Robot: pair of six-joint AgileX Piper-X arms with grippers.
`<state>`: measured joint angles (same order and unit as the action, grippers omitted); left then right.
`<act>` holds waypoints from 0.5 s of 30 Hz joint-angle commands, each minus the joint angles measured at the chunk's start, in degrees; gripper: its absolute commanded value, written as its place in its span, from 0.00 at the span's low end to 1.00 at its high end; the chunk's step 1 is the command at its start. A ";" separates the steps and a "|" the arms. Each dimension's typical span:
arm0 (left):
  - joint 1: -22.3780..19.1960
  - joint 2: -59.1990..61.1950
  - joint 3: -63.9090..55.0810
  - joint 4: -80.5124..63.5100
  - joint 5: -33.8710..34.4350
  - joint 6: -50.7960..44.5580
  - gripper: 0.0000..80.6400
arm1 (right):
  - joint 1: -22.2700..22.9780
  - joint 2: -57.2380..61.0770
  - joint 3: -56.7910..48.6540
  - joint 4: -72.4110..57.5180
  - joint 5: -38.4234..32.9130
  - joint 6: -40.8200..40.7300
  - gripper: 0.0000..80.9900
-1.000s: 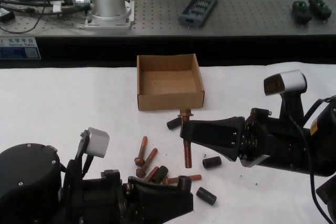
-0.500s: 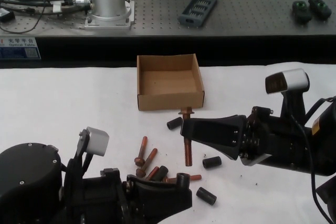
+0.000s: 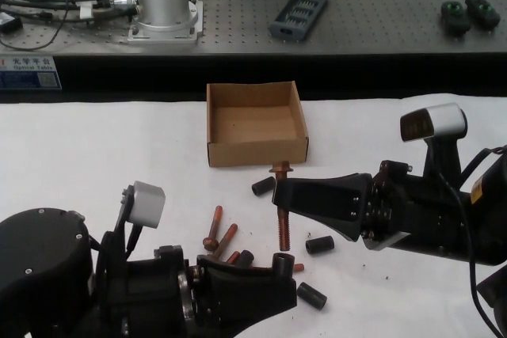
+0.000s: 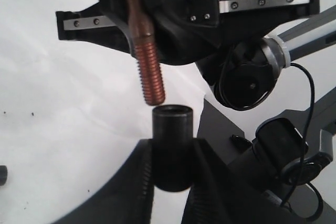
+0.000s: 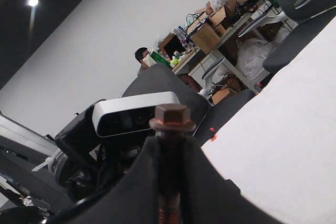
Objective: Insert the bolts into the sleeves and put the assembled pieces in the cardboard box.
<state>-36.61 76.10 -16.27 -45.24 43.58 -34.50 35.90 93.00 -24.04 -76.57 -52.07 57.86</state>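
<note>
Bolts first: one held bolt (image 3: 282,210) is pinched in the right gripper (image 3: 279,194). Two more lie in plain sight on the desk (image 3: 95,156), a first loose bolt (image 3: 214,225) and a second loose bolt (image 3: 226,238), side by side near the left arm. Stubs of two further copper shafts show at the edge of the left gripper (image 3: 283,268) (too hidden to count for certain).

Sleeves come to five. One held sleeve (image 3: 283,262) is clamped between the left gripper's fingers. Three loose ones lie apart on the desk: a near-box sleeve (image 3: 263,187), a middle sleeve (image 3: 319,244) and a front sleeve (image 3: 311,296). A tucked sleeve (image 3: 242,258) lies right against the left gripper.

One cardboard box (image 3: 256,150) stands open-topped on the desk just beyond the held bolt.

The held bolt's long axis runs vertical, hex head up and threaded end down. The right wrist view shows that gripper's fingers (image 5: 139,182) closed on the shank just under the head. The held sleeve stands upright too, its open mouth facing up. In the left wrist view the threaded tip hangs just above that mouth, apart from it (not quite centred on the bore) and not yet inside.
</note>
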 commanded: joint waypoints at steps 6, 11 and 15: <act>-0.25 -0.11 -0.58 -1.18 -0.65 -1.66 0.01 | 0.25 0.21 -0.06 -0.96 0.12 0.04 0.03; -0.25 -0.11 -0.58 -1.18 0.08 -2.01 0.01 | 0.96 0.21 -0.06 -0.98 0.12 0.04 0.03; -0.25 -0.11 -0.58 -1.18 0.20 -2.00 0.01 | 0.96 0.21 -0.06 -0.98 0.12 0.04 0.03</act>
<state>-36.61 76.10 -16.24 -45.24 43.65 -35.27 36.57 93.00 -24.04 -76.57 -51.75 57.94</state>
